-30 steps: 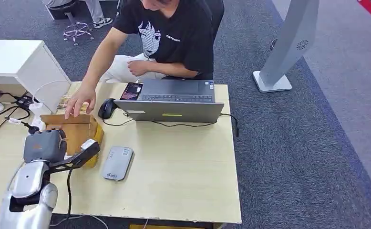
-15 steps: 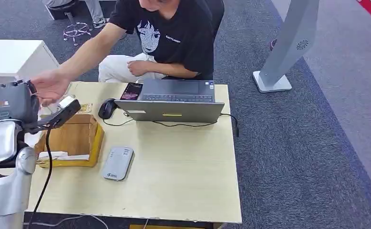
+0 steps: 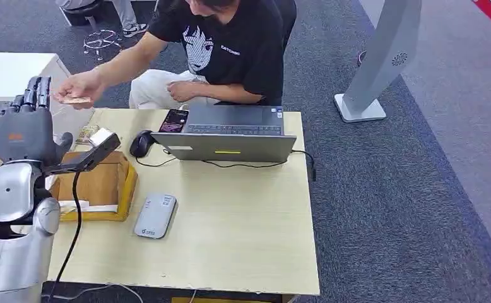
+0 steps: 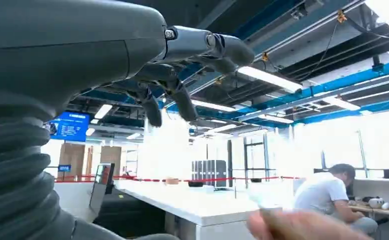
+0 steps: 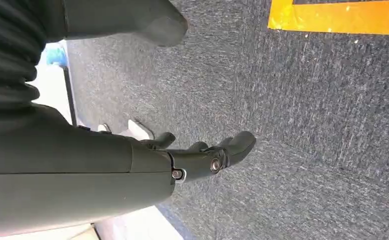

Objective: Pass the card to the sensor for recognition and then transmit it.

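**Card with the person, left hand empty**

Head view: left hand (image 3: 25,126) raised, fingers apart, holding nothing; card (image 3: 76,100) pinched in person's hand (image 3: 79,88), just beyond the fingertips. Best held steady until released.

Left wrist: blurred person's hand, near.

Right wrist: right hand (image 5: 202,155) hanging over carpet, loosely spread, empty.

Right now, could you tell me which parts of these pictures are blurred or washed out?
Left wrist view: the person's hand in the foreground is smeared, and the windows behind glare white. Head view: sharp and evenly lit. Right wrist view: the grey carpet shows streaky grain.
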You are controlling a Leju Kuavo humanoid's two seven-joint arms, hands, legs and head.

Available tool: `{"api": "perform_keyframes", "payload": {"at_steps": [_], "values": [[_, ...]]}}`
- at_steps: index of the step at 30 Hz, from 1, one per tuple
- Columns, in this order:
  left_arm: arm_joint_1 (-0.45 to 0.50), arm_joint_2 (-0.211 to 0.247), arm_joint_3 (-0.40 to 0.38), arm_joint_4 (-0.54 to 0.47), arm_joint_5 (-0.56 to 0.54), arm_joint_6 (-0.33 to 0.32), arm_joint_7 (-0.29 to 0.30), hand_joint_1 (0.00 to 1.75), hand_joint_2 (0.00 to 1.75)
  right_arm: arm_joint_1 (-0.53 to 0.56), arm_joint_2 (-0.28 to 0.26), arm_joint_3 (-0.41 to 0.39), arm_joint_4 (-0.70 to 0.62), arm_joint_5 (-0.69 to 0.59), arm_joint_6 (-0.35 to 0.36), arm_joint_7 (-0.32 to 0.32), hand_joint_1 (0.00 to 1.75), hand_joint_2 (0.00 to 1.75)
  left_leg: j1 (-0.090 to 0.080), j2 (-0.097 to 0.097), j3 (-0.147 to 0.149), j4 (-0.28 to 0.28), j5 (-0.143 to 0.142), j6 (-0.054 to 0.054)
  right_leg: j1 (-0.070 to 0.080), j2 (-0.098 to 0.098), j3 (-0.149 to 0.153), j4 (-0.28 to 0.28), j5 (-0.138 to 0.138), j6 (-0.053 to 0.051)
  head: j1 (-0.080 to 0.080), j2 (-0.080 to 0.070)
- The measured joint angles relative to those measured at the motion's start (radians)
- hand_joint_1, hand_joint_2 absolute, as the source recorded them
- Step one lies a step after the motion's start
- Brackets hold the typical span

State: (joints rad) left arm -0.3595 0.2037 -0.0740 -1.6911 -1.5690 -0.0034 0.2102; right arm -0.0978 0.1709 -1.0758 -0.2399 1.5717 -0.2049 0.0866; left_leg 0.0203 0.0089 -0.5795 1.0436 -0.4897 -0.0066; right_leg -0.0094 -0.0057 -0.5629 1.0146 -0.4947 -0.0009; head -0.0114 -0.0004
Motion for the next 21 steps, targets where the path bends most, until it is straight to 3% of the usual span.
{"api": "perform_keyframes", "payload": {"at_steps": [6,10,16,21], "values": [[0.016,-0.008,-0.005,-0.012,0.000,0.010,-0.024,0.00,1.75,0.000,0.000,0.000,0.000,-0.002,-0.001,-0.002,0.00,1.75,0.000,0.000,0.000,0.000,0.000,0.000,0.000,0.000,0.000,0.000,0.000,0.000,0.000,0.000],[0.081,-0.026,-0.011,-0.063,0.000,0.072,-0.061,0.00,1.75,0.000,0.000,-0.005,0.000,-0.015,0.003,-0.011,0.00,1.75,0.000,0.001,0.000,0.000,0.000,0.000,0.000,0.000,0.000,0.000,0.000,0.000,0.000,0.000],[0.265,-0.153,0.038,-0.237,0.053,0.233,-0.252,0.00,1.75,0.002,0.000,-0.016,0.000,-0.021,0.009,-0.005,0.00,1.75,-0.001,0.002,-0.001,0.000,-0.002,0.002,0.000,0.001,0.000,-0.001,-0.001,0.001,0.000,0.000],[0.427,-0.289,0.129,-0.370,0.231,0.334,-0.402,0.00,1.75,0.004,0.001,-0.027,0.000,-0.043,-0.001,-0.011,0.00,1.75,-0.001,0.001,-0.002,0.000,-0.003,0.003,0.000,0.000,0.000,-0.002,-0.001,0.001,0.000,0.000]]}}
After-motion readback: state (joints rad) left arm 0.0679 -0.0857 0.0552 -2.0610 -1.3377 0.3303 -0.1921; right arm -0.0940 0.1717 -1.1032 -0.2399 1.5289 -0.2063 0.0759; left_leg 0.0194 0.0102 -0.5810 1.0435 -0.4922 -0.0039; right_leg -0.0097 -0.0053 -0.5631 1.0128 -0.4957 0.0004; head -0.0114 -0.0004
